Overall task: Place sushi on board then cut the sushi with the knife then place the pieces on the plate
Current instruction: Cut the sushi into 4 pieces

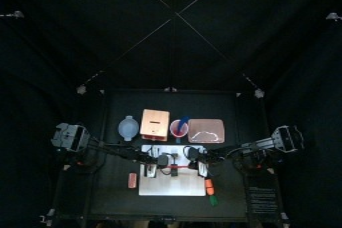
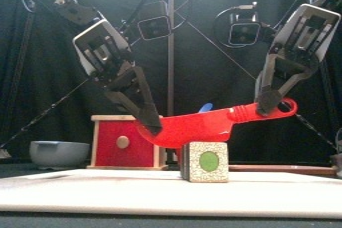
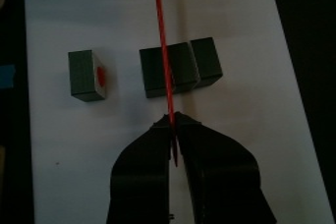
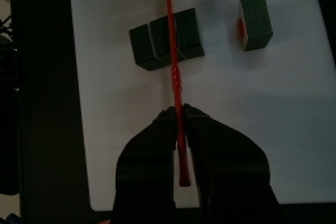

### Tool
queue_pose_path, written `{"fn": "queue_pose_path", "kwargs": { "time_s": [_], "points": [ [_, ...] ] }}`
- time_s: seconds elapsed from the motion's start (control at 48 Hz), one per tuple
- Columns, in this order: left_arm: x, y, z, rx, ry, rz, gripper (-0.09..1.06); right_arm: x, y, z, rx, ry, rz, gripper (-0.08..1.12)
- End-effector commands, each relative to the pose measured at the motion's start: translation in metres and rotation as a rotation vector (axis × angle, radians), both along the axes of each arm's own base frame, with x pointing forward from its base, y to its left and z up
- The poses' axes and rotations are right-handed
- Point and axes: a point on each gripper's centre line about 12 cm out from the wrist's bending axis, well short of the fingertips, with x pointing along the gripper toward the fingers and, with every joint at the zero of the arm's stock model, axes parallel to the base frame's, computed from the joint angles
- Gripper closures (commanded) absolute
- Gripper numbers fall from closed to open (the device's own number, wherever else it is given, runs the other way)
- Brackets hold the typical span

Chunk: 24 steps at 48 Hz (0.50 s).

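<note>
Front view: left hand [image 2: 156, 135] and right hand [image 2: 277, 107] each clamp an end of the red knife [image 2: 207, 124].
We find it above the sushi roll [image 3: 180, 66] on the white board [image 2: 80, 187], one piece [image 3: 89, 76] apart.

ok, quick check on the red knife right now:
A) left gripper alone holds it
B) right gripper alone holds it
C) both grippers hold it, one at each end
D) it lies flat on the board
C: the red knife spans from the left gripper to the right gripper, both shut on it, over the sushi.
</note>
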Motion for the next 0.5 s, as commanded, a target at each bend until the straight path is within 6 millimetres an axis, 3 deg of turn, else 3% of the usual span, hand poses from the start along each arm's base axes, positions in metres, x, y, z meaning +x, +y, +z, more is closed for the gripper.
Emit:
{"fn": "queue_pose_path", "kwargs": {
  "time_s": [0.021, 0.5],
  "points": [
    [0.003, 0.0, 0.004, 0.001, -0.014, -0.001, 0.51, 0.003, 0.0, 0.007, 0.001, -0.021, 0.001, 0.6],
    [0.005, 0.0, -0.016, 0.006, 0.027, 0.001, 0.51, 0.008, 0.002, -0.02, -0.003, 0.049, -0.008, 0.6]
  ]
}}
